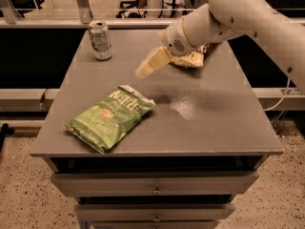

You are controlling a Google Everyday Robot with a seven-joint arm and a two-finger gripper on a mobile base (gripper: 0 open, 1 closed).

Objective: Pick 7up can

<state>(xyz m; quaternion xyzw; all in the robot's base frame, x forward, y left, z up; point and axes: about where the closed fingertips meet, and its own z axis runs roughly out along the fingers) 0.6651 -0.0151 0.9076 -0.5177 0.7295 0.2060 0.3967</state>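
So the 7up can (100, 40) stood upright at the far left corner of the surface (209, 123), pretty close to both the far edge and the left edge. The gripper (148, 65) hung over the far middle of the surface, to the right of the can and well apart from it, pointing down and to the left. Honestly couldn't tell whether its fingers were apart or together from where I stood. The white arm (238, 13) came in from the far right.

A green chip bag (110, 117) lay flat on the near left part, its near corner almost at the front edge. A yellowish bag (190, 59) sat at the far side, partly hidden behind the arm. Between can and gripper the grey top was bare, same for the whole near right part.

Below the top were drawers (155, 185), and the cabinet stood on a speckled floor (24, 194).
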